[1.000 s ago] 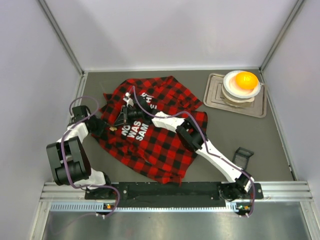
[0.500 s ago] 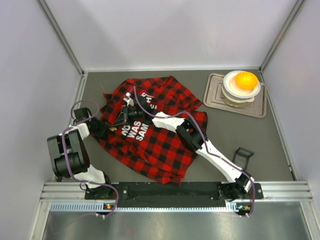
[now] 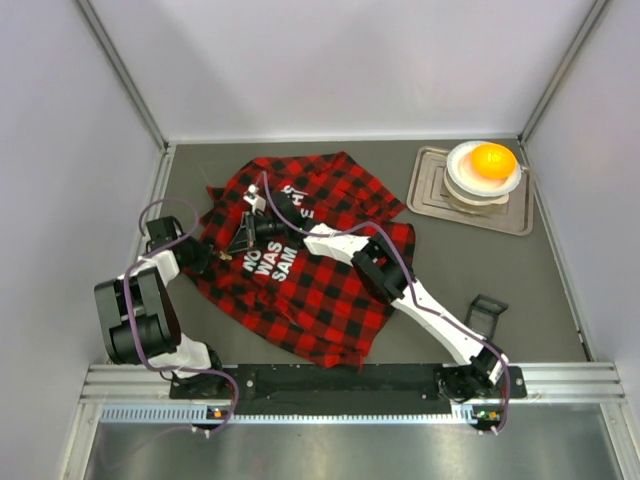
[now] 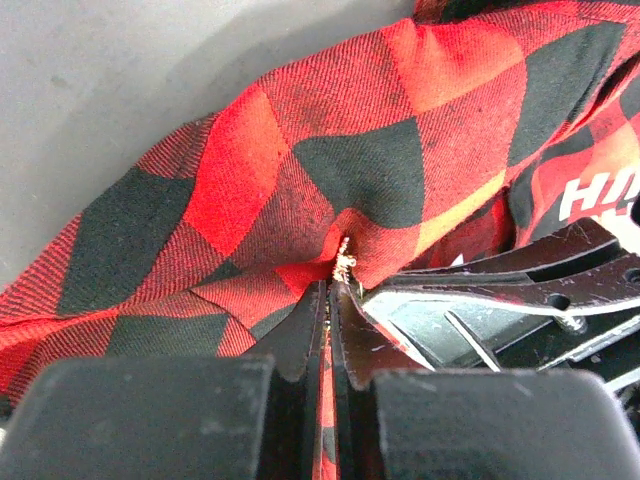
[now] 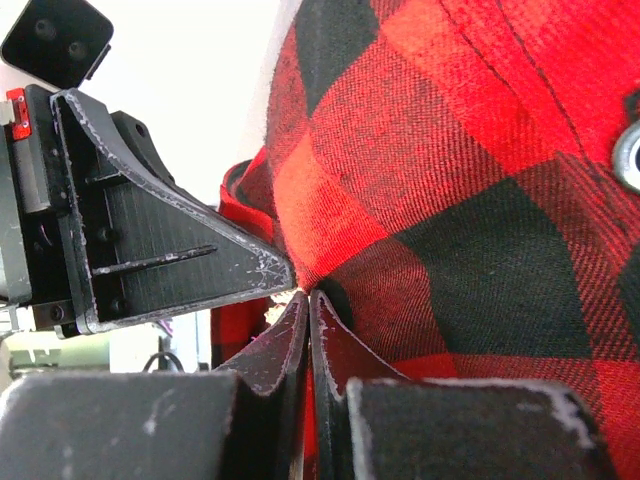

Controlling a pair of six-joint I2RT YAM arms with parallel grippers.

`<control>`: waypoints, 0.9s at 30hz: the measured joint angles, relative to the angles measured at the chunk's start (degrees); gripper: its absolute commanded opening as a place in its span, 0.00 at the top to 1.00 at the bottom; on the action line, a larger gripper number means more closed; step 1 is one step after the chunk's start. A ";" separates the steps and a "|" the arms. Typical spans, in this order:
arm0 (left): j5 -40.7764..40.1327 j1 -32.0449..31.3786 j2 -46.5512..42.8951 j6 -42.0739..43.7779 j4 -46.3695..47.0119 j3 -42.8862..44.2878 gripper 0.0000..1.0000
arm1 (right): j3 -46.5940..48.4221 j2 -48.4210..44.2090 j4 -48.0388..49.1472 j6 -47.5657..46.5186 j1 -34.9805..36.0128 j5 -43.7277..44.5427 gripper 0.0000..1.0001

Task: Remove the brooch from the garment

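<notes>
Table (image 3: 520, 290): grey, and we log nothing on it as displaced since a second ago. The garment (image 3: 320, 290): red-and-black plaid, spread left of centre, white lettering up, lying as before. Left arm (image 3: 135, 318): its white link now stands steeper than a second ago and the cable loop above it has shifted; right arm (image 3: 430, 310) unchanged, reaching across the cloth. Tray (image 3: 425, 195): far right corner, carrying a stack of dishes, a white bowl (image 3: 458, 180) on top; in the bowl, one orange ball (image 3: 493, 160). Right gripper (image 5: 305, 298): clenched on a raised fold of plaid. Left gripper (image 4: 328, 288): fingers pressed together, tip to tip with the right one, pinching the brooch (image 4: 343, 264), a pale-gold speck that juts from the fold just past its tips
</notes>
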 measured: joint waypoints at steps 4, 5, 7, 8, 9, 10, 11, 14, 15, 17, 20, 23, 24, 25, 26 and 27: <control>-0.17 0.00 0.00 2.23 -0.98 0.37 1.00 | 0.00 -0.09 0.09 -1.99 0.07 -0.33 0.90; -0.11 0.00 0.00 2.97 -0.96 0.42 1.00 | -0.15 -0.11 0.44 -2.14 0.07 -0.35 0.88; 0.09 -0.07 0.00 4.52 -0.98 0.48 1.00 | -0.87 -0.37 1.49 -2.12 0.07 -0.33 0.85; 0.11 -0.15 0.00 5.42 -0.96 0.55 1.00 | -1.18 -0.48 1.84 -1.99 0.04 -0.33 0.83; 0.09 -0.24 -0.04 6.29 -0.96 0.61 1.00 | -1.31 -0.48 2.21 -1.73 0.04 -0.35 0.78; 0.02 -0.39 -0.11 7.10 -1.01 0.70 1.00 | -1.46 -0.50 2.54 -1.55 0.04 -0.35 0.76; -0.07 -0.42 -0.22 7.56 -1.05 0.72 1.00 | -1.49 -0.52 2.60 -1.36 0.04 -0.31 0.74; -0.63 -0.79 -1.05 9.07 -1.68 0.74 1.00 | -2.25 -0.70 3.74 -0.61 -0.07 -0.31 0.64; -0.85 -0.85 -1.33 9.42 -1.95 0.74 1.00 | -2.58 -0.76 4.37 -0.15 -0.09 -0.44 0.59; -1.38 -1.01 -1.97 9.81 -2.80 0.79 1.00 | -3.52 -1.22 6.27 0.96 -0.20 -1.16 0.54; -2.21 -1.09 -1.99 9.57 -5.27 1.68 1.00 | -5.70 -2.54 7.98 1.11 -0.35 -1.95 0.43; -3.13 -1.11 -0.31 8.17 -10.01 4.76 1.00 | -8.96 -5.05 8.17 -1.46 -0.44 -2.51 0.36; -3.39 -1.09 0.52 7.76 -11.37 5.88 1.00 | -9.99 -5.90 8.00 -2.73 -0.44 -2.58 0.36; -3.69 -1.11 1.88 6.67 -13.77 7.69 1.00 | -11.74 -7.23 7.58 -4.79 -0.46 -2.71 0.37; -3.87 -1.11 3.06 5.97 -15.61 9.16 1.00 | -12.76 -8.02 7.37 -6.40 -0.46 -2.71 0.37; -4.04 -1.11 4.11 5.11 -17.33 10.67 1.00 | -13.92 -8.81 7.30 -8.04 -0.46 -2.78 0.41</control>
